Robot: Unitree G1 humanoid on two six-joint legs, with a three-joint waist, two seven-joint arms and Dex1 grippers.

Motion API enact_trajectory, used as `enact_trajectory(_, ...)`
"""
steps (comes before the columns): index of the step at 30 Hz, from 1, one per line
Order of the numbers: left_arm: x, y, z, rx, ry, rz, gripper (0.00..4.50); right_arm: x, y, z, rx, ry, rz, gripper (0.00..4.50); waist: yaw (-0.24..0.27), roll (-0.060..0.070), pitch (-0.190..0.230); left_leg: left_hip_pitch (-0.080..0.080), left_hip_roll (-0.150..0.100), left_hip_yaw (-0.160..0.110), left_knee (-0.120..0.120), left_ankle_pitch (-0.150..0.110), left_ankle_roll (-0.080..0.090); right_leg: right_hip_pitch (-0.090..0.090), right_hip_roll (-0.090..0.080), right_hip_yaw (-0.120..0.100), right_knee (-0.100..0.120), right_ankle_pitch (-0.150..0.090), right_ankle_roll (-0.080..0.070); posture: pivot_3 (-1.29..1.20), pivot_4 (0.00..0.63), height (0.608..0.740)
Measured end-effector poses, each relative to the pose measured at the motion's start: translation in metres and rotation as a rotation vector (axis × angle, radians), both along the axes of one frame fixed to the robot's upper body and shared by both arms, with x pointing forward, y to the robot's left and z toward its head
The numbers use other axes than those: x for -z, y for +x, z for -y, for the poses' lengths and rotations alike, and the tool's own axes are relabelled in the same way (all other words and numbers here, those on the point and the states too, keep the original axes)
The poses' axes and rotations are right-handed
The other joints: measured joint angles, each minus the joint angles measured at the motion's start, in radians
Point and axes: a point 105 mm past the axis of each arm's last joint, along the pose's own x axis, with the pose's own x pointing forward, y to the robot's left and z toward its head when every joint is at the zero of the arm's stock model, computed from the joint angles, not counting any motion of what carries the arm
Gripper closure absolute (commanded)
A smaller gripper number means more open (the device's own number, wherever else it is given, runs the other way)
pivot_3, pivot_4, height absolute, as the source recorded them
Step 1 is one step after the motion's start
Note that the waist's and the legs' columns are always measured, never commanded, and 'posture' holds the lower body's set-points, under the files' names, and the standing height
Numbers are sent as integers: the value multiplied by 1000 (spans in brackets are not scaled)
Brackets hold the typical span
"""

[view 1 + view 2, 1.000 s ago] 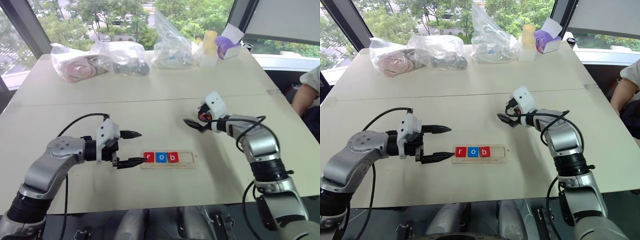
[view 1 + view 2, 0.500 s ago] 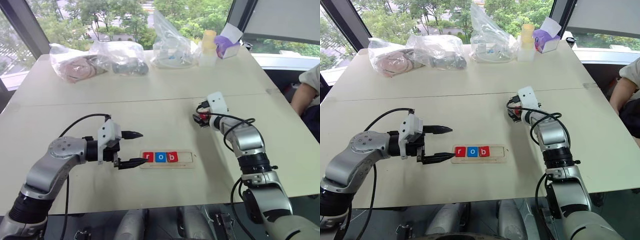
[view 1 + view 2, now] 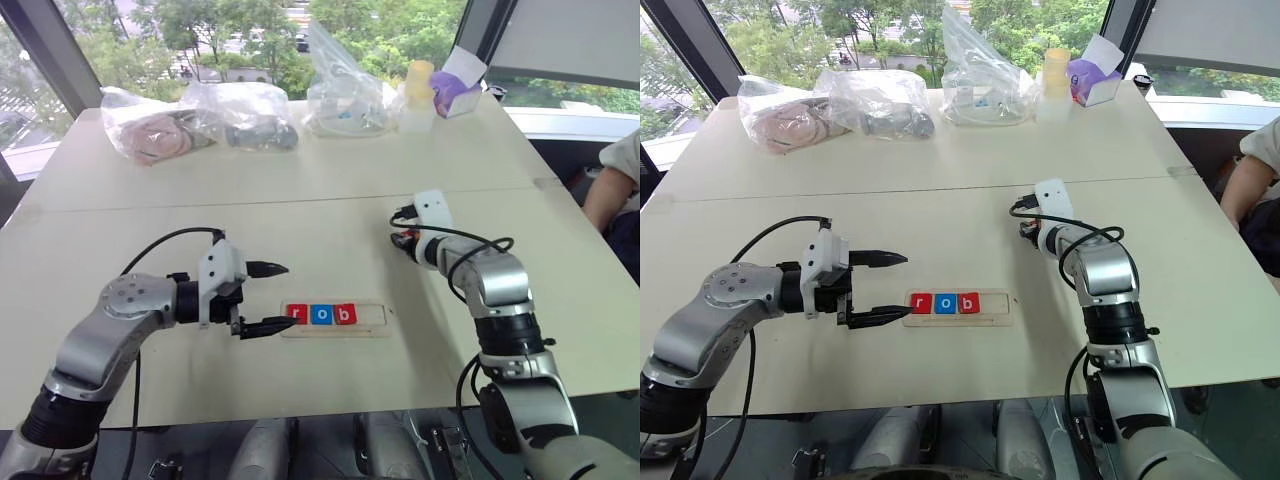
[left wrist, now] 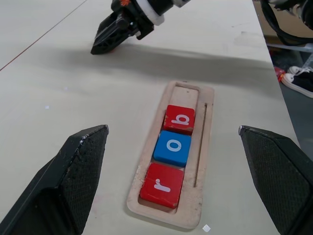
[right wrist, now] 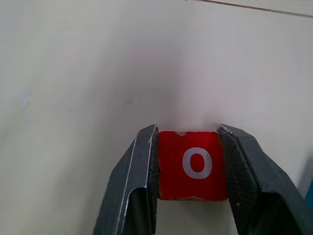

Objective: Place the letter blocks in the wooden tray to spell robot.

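On the left side, the left gripper (image 3: 262,298) hangs low over the pale table (image 3: 300,190) with its two black fingers spread wide and nothing between them; its tips are just beside the left end of the wooden tray (image 3: 372,318), and the nearer fingertip overlaps that end in the view but does not touch it. The tray lies flat on the table and holds three letter blocks in a row from its left end: a red r (image 4: 162,179), a blue o (image 4: 172,148) and a red b (image 4: 179,119), each touching the next one. The right part of the tray has no blocks in it. More to the right and a little farther from the robot, the right gripper (image 5: 191,166) points down to the table, and its fingers are closed on both sides of a red o block (image 5: 193,164), which is seen in the right wrist view. At the far edge of the table lie several clear plastic bags (image 3: 235,112), and at the right border a person's arm (image 3: 610,190) is seen.
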Motion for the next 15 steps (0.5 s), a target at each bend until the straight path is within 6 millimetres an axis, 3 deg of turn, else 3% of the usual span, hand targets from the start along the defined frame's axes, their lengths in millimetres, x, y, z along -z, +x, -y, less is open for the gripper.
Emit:
enact_trajectory(3, 0, 0, 1, 3, 0, 4, 0, -1, -27, 3, -4, -4, -28, 3285, 0, 0, 0, 0, 0, 0, 0, 0, 0, 0, 0, 0, 0, 0, 0, 0, 150, 740)
enact_trajectory(9, 3, 0, 1, 3, 0, -3, 0, 19, -90, 14, 68, 35, -163, 3285, -1, 0, 0, 0, 0, 0, 0, 0, 0, 0, 0, 0, 0, 0, 0, 0, 150, 740)
enact_trajectory(14, 4, 0, 2, 12, -4, -10, 0, 24, -109, 11, 82, 50, -177, 3285, -3, 0, 0, 1, 0, 0, 1, 0, 0, 1, 0, 0, 0, 0, 0, 0, 150, 740)
enact_trajectory(15, 5, 0, 1, 10, -4, -14, 0, 24, -110, 10, 83, 52, -176, 2785, -3, 1, 0, 1, 0, 0, 1, 0, 0, 1, 0, 0, 0, 0, 0, 0, 150, 740)
